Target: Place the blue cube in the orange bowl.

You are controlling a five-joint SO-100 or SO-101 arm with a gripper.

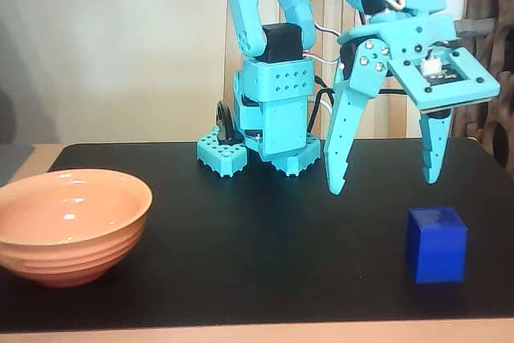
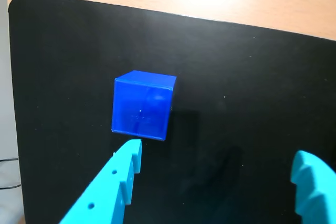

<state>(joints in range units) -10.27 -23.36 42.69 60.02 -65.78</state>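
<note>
- Blue cube (image 1: pixel 436 244) sits nearest the fixed camera, flat on the black mat (image 1: pixel 265 230), one corner edge turned toward the lens.
- Gripper (image 1: pixel 385 178) hangs above the mat, fingers spread wide, nothing between them; cube untouched.
- Fixed view: both fingertips are off the mat, cube lower in frame than the tips and closer to the camera, roughly under the right finger (image 1: pixel 434 150).
- Wrist view: cube (image 2: pixel 143 105) lies just past the tip of the left finger (image 2: pixel 113 187), far off the gap's centre line; right finger (image 2: pixel 314 190) is well apart from it.
- Orange bowl (image 1: pixel 68 222) stands upright and empty at the mat's left edge in the fixed view, well apart from the fingers and the cube.
- Arm base (image 1: pixel 261 130) stands behind the fingers, mid-mat.
</note>
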